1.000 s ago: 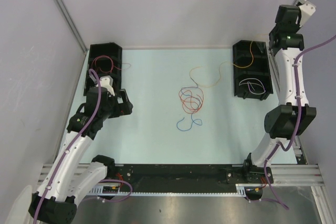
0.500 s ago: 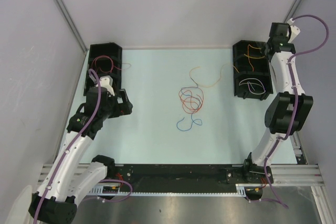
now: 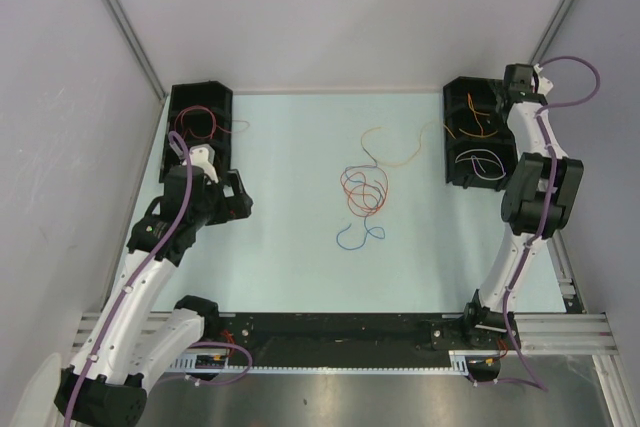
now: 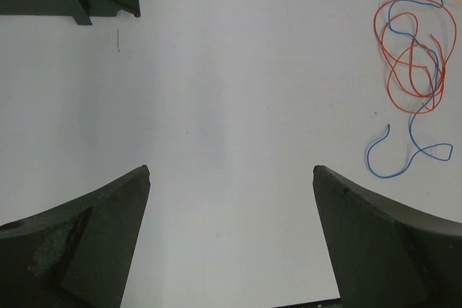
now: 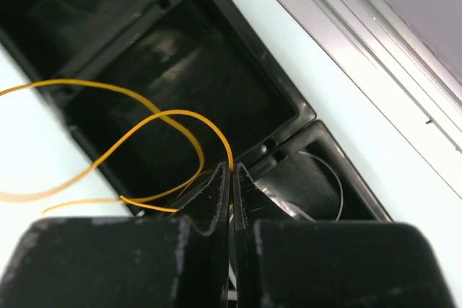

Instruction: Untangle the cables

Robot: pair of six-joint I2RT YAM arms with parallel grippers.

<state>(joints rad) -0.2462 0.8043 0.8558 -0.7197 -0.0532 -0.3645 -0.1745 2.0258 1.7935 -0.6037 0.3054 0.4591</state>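
At ten o'clock the left tray (image 3: pixel 228 107) is seen holding red loops (image 3: pixel 195 125), and the left gripper (image 4: pixel 231 171) is held spread wide, the red-and-blue tangle (image 3: pixel 362 197) at its two o'clock. At two o'clock the orange cable (image 5: pixel 166 117) is clamped in the right gripper (image 5: pixel 232 172) over the far compartment of the right tray (image 3: pixel 450 172) (a white cable (image 3: pixel 478 161) is coiled in the near one); it should be lowered deep before release and its tail drawn in slowly, so the tangle is not dragged.
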